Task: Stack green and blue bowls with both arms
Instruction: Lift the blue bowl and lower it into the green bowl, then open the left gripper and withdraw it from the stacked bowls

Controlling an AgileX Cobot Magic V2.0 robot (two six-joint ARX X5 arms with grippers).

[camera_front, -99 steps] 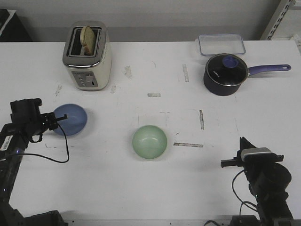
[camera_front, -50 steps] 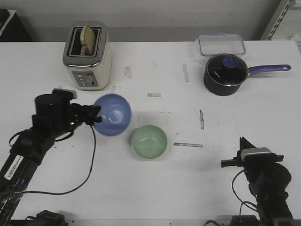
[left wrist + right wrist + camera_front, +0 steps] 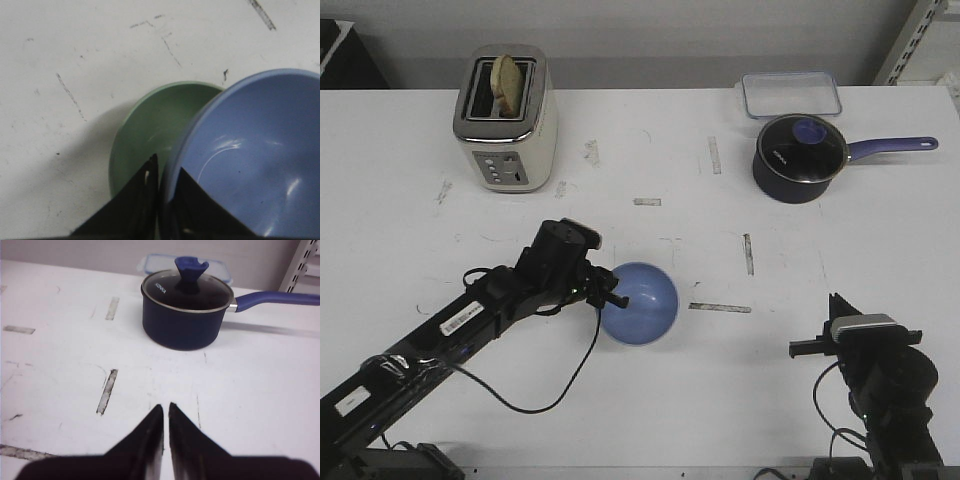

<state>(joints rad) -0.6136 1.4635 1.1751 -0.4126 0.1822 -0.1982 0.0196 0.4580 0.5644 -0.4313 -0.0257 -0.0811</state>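
My left gripper (image 3: 616, 297) was clamped on the rim of the blue bowl (image 3: 642, 302), one finger inside the wall and one outside, and held it over the middle of the white table (image 3: 620, 400). From the front the blue bowl covered the green bowl entirely; only my left wrist camera showed the green bowl (image 3: 150, 130), sitting on the table directly beneath and partly out from under the blue one's edge. Whether the two bowls were touching, I could not tell.

My right gripper (image 3: 165, 412) stood low at the near right side of the table, its fingers pressed together on nothing, well apart from both bowls and pointed toward the lidded saucepan (image 3: 185, 310).

By my reckoning the carry was nearly finished and the stack was not. The blue bowl looked slightly off centre over the green, so what was left was to line it up, lower it until it nested, and let go of the rim.
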